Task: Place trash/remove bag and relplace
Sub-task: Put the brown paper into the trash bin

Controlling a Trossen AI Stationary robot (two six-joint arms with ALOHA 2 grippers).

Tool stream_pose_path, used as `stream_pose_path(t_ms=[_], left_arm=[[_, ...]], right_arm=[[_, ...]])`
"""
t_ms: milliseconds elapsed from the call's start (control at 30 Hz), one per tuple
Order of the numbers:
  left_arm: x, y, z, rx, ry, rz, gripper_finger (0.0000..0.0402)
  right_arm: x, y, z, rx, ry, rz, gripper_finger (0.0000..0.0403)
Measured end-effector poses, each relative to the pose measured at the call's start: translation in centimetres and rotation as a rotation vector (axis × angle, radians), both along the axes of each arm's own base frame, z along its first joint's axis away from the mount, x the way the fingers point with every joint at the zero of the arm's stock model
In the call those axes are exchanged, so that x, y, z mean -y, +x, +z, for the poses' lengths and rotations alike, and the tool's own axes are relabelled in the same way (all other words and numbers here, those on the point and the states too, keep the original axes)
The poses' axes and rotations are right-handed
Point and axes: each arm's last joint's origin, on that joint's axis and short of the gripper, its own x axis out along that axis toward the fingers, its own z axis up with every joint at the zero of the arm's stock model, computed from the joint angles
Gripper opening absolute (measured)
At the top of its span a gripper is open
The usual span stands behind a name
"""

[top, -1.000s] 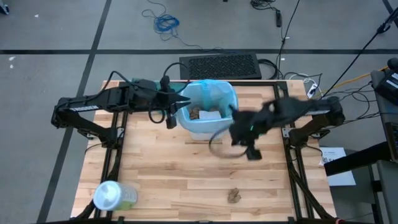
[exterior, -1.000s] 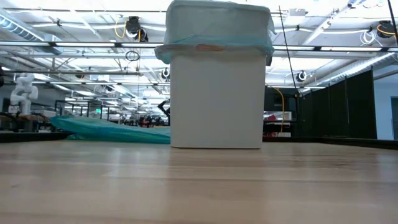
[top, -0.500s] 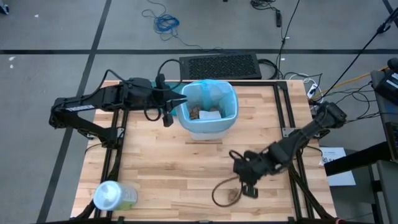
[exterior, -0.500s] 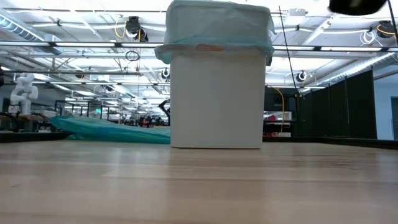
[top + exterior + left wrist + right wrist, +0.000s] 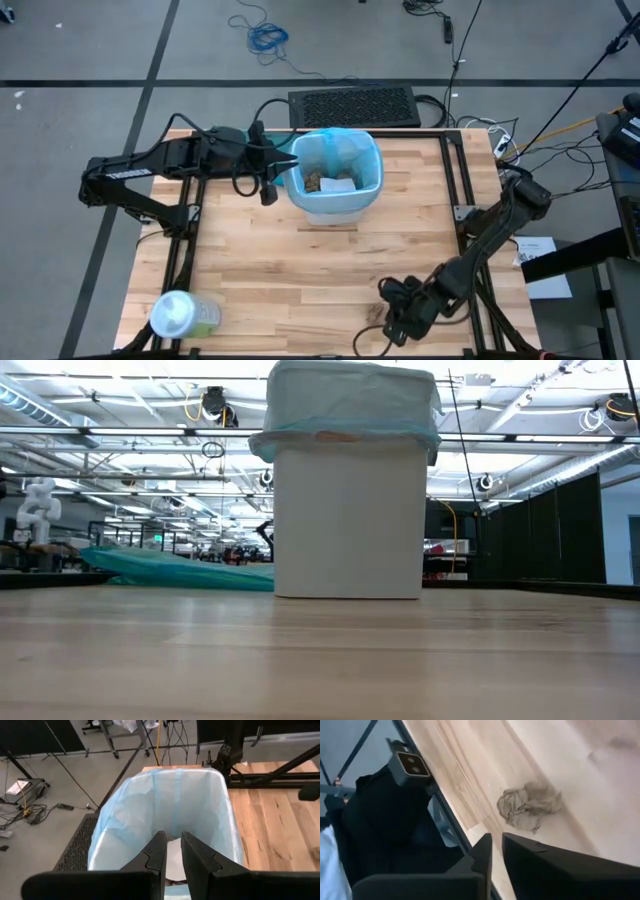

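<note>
A white bin (image 5: 335,200) stood at the far middle of the wooden table (image 5: 300,270), lined with the pale blue bag (image 5: 345,150). Brown and white crumpled trash (image 5: 325,183) lay inside it. The left gripper (image 5: 290,165) sat at the bin's left rim, its fingers (image 5: 159,851) nearly together above the bag's edge, holding nothing. The right gripper (image 5: 392,325) hovered low at the table's near edge, its fingers (image 5: 485,852) a narrow slit apart, holding nothing. A crumpled brown paper wad (image 5: 529,805) lay just beside it. A pale-green container (image 5: 180,316) lay at the near left corner.
</note>
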Motion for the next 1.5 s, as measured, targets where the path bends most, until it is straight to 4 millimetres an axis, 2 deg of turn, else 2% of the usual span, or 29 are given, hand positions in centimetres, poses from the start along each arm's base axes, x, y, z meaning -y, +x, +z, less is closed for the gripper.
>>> stream_pose_path(t_ms=[167, 333, 633, 867, 967, 1067, 1167, 1333, 1400, 1500], left_arm=[[0.0, 0.1, -0.1, -0.004, 0.001, 0.000, 0.0056], [0.0, 0.1, -0.1, -0.004, 0.001, 0.001, 0.0056], [0.0, 0.0, -0.4, -0.043, -0.002, 0.001, 0.0056], [0.0, -0.1, -0.6, -0.058, -0.003, 0.002, 0.0056], [0.0, -0.1, -0.6, -0.058, -0.003, 0.002, 0.0056], [0.0, -0.1, -0.6, -0.058, -0.004, 0.002, 0.0056], [0.2, -0.1, -0.6, -0.055, -0.029, 0.007, 0.0056], [0.3, -0.4, -1.2, -0.122, -0.045, -0.009, 0.0056], [0.3, -0.5, -1.3, -0.138, -0.055, -0.006, 0.0056], [0.4, -0.5, -1.4, -0.136, -0.074, 0.000, 0.0056]], right_arm=[[-1.7, 0.7, -2.7, -0.048, 0.027, -0.060, 0.0080], [-2.1, 1.0, -4.5, -0.115, 0.022, -0.098, 0.0121], [-1.2, 1.2, -4.8, -0.134, -0.056, -0.050, 0.0198], [0.2, 2.4, -5.8, -0.144, -0.157, 0.044, 0.0219], [0.8, 3.0, -6.6, -0.161, -0.207, 0.118, 0.0211], [1.6, 3.6, -7.4, -0.197, -0.240, 0.160, 0.0183], [2.3, 4.2, -7.8, -0.201, -0.260, 0.183, 0.0132], [3.1, 4.7, -8.0, -0.205, -0.274, 0.279, 0.0022], [3.6, 4.7, -7.9, -0.224, -0.281, 0.336, 0.0009], [4.6, 4.9, -7.3, -0.257, -0.295, 0.373, 0.0013]])
